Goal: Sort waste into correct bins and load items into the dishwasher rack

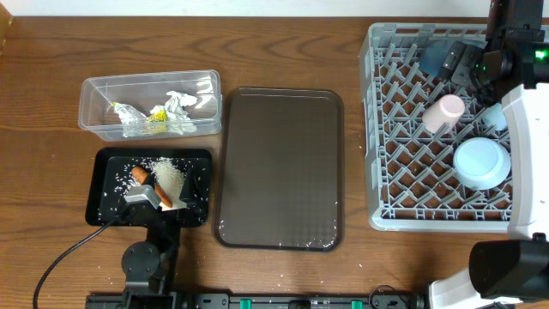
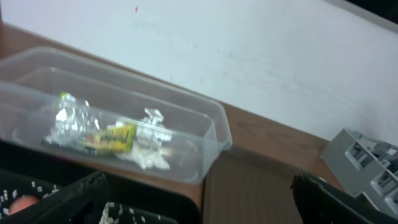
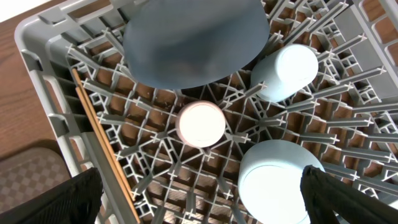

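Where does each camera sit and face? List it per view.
Overhead: above the table, looking straight down; left arm and right arm show.
Left wrist: low over the black bin, facing the clear tub; open left tool shows.
Right wrist: above the dishwasher rack, looking down; open right tool shows.
Shared: overhead and right wrist both see the pinkish-white cup.

Dark-blue bowl (image 1: pixel 433 58) largely under the right arm (image 1: pixel 508 60), carrot (image 1: pixel 139 175) partly beneath the left claw (image 1: pixel 171 185)

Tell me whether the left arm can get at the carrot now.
Probably yes: the left gripper hangs open over the black bin, the carrot lies uncovered just beside it, and nothing stands between.
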Controlling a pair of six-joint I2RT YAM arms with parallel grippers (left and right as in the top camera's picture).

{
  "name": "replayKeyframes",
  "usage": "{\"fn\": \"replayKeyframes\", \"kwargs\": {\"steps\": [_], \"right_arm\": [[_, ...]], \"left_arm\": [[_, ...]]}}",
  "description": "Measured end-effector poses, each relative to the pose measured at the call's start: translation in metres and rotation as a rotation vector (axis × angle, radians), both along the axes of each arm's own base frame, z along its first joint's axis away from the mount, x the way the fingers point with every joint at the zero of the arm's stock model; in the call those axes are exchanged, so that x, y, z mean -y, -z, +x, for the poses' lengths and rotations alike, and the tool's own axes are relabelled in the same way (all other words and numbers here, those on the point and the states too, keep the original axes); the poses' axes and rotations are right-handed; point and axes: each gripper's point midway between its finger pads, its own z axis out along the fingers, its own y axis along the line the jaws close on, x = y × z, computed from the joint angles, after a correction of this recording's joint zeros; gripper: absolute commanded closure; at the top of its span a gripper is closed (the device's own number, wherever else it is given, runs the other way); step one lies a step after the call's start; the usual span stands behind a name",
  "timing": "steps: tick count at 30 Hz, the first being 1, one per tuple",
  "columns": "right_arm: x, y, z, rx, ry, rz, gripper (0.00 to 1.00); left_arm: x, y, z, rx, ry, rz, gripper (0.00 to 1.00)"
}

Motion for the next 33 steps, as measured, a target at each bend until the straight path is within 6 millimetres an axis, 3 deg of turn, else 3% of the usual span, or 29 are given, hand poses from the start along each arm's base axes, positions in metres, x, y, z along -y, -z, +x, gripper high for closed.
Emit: {"fn": "replayKeyframes", "kwargs": {"steps": [6, 18, 33], "right_arm": [[0.0, 0.0, 0.0, 0.0, 0.0, 0.0, 0.01], [0.0, 0.0, 0.0, 0.0, 0.0, 0.0, 0.01], [0.0, 0.0, 0.0, 0.0, 0.0, 0.0, 0.01]], "left_arm": [[0.0, 0.021, 0.001, -0.054, 0.006, 0.068, 0.03], [0.0, 0.021, 0.001, -0.053, 0.018, 0.246, 0.03], [0.0, 0.021, 0.001, -0.053, 0.02, 0.264, 0.03]]}}
